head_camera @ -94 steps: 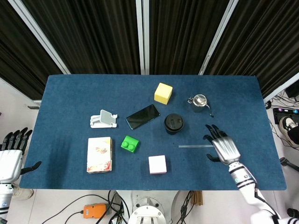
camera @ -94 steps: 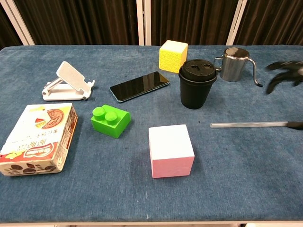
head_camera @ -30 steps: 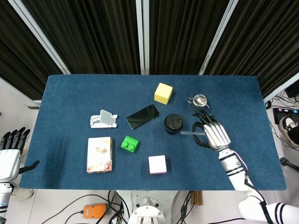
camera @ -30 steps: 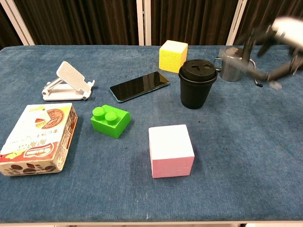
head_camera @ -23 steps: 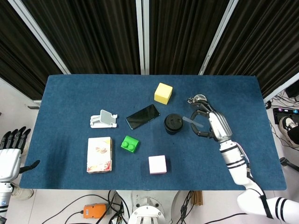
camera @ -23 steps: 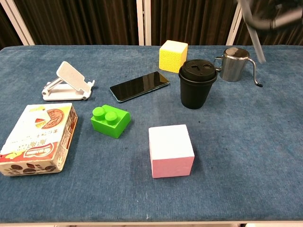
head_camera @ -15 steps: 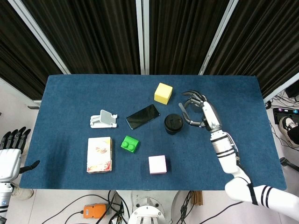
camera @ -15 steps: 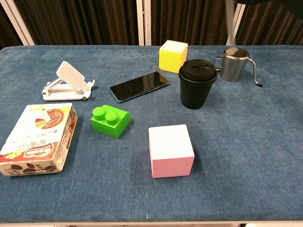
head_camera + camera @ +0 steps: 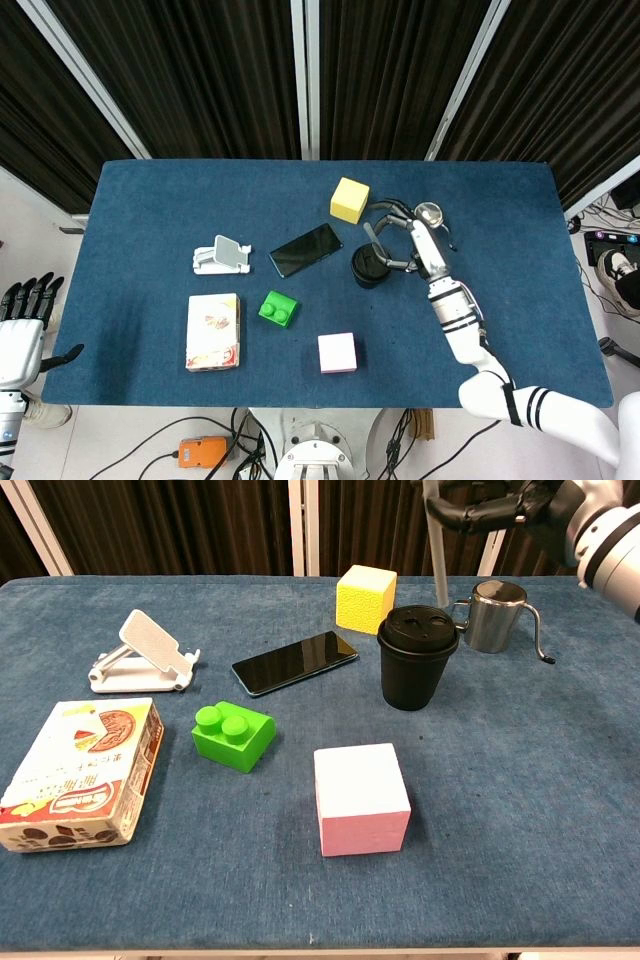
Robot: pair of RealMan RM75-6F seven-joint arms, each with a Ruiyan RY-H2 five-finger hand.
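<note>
My right hand pinches a clear straw and holds it nearly upright. The straw's lower end hangs at the back rim of the lid of the black cup; whether it touches the lid I cannot tell. In the chest view only the fingers and wrist show at the top edge. Just right of the cup stands a small steel pitcher. My left hand hangs off the table's left front corner, fingers spread, holding nothing.
On the blue table lie a yellow cube, a dark phone, a white phone stand, a green brick, a pink cube and a snack box.
My right hand picked the straw up off the table at the right, carried it left and tilted it upright; it now stands over the black cup. The left hand stayed put.
</note>
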